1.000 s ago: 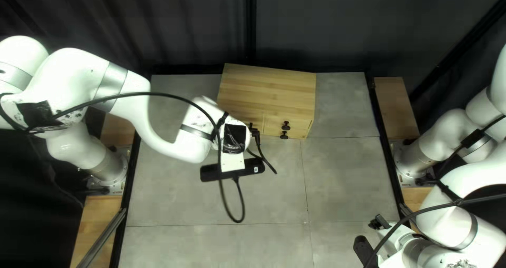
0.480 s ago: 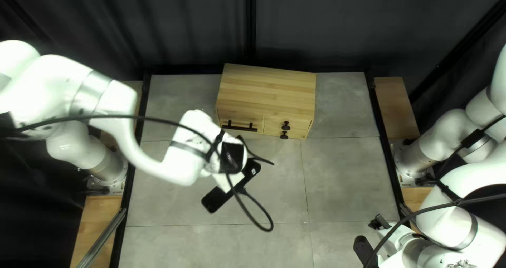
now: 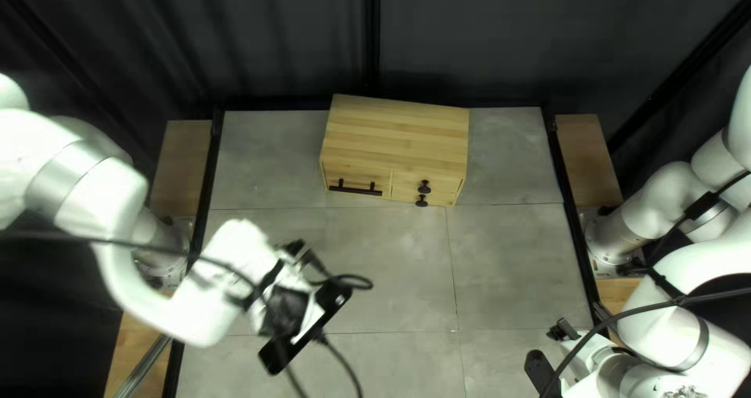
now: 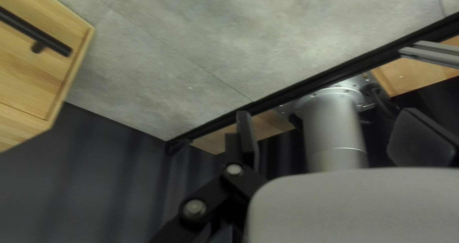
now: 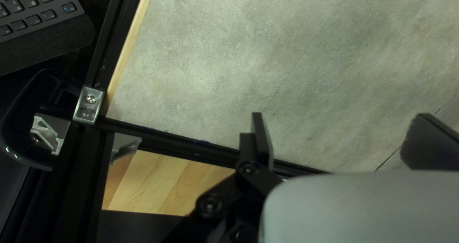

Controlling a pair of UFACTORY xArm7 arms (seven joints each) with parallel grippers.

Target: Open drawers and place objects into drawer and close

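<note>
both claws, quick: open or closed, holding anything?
Left claw: open, holding nothing.
Right claw: open, holding nothing.

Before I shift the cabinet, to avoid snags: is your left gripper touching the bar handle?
Apart; the left wrist view shows tabletop between my left gripper and the bar handle.

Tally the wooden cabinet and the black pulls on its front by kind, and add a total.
Wooden cabinet: 1
Long bar handle: 1
Round knobs, upper knob and lower knob: 2
Total: 4
</note>
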